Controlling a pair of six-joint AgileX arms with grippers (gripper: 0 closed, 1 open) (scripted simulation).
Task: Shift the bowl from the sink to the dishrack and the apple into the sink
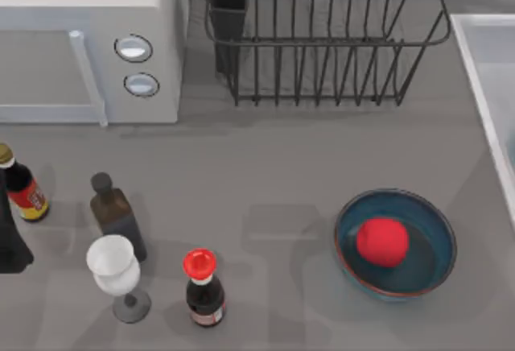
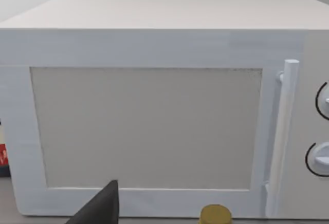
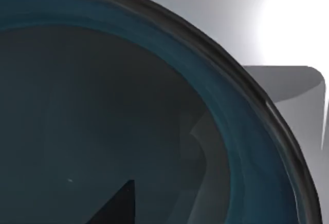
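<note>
Left gripper (image 2: 100, 208) sits parked at the table's left edge, facing the microwave (image 2: 154, 126) just ahead of it, with a yellow bottle cap (image 2: 215, 215) close beside it. Whether it is released or clenched, I cannot tell.

Well to its right, the dishrack (image 1: 322, 69) stands at the back of the table with no dishes in it. Nearer the front, a blue bowl (image 1: 426, 222) rests on the table with the apple (image 1: 382, 241) lying inside it.

Further right is the sink (image 1: 483, 85). The right gripper (image 3: 115, 206) hangs low over the bowl (image 3: 231, 106), whose dark hollow lies directly under it and whose rim curves away beyond it, with pale sink wall behind. Its state I cannot tell either.

The step in hand looks like taking this bowl. To do it well, I would move the gripper out from the hollow to straddle the rim, one side inside and one outside, then clench firmly and lift straight up before heading for the dishrack.

The right wrist view gives the bowl's rim and inner wall up close. The top view gives the route: dishrack, apple and sink edge.
</note>
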